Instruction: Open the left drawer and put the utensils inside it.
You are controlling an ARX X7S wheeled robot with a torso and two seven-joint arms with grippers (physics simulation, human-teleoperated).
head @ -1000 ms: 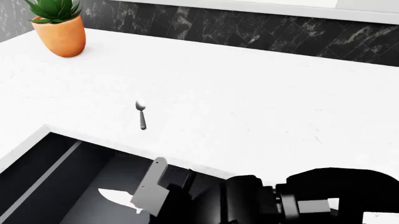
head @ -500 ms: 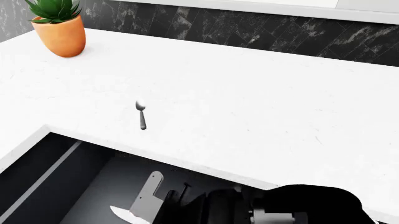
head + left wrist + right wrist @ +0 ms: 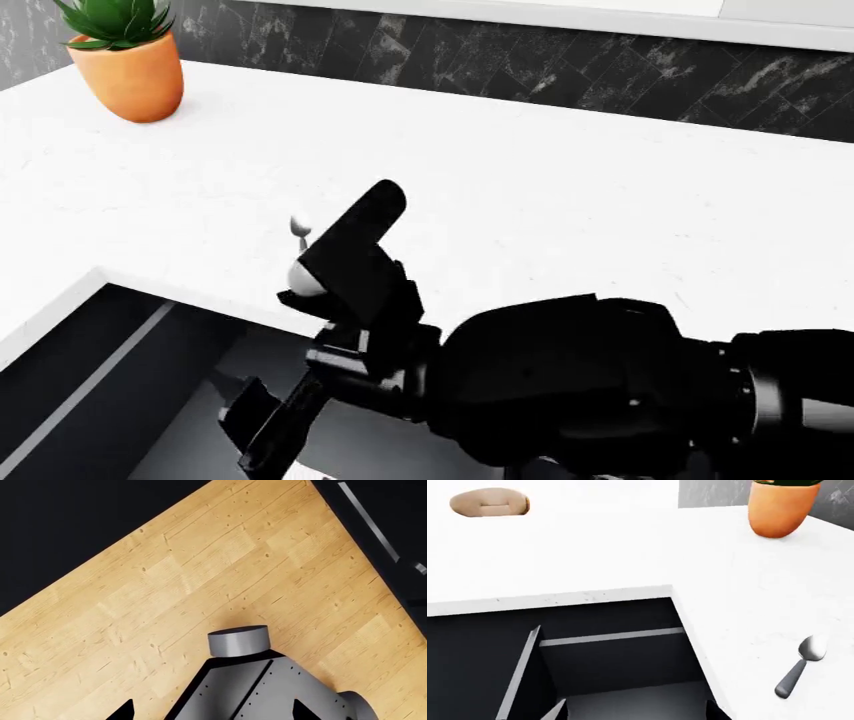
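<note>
While no writing shows anywhere, spoon [image 3: 800, 668] reads clear: silver bowl, dark grey handle, flat on white counter [image 3: 561, 190] just beyond right gripper [image 3: 327, 350], jaws wide, empty. Left drawer [image 3: 614, 670] open beneath gripper, dark grey inside, counter edge close above. Left gripper [image 3: 257, 695]: spread unclear.

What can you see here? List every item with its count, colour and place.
spoon: one, silver bowl, dark grey handle, on the counter near the drawer
left drawer: one, dark grey inside, pulled open below the counter edge
potted plant: one, orange pot, green leaves, far corner of the counter
oval object: one, tan, on the counter
counter: one, white
floor: light wood
right pincer: black, over the drawer edge
left pincer: black tips, above the floor
</note>
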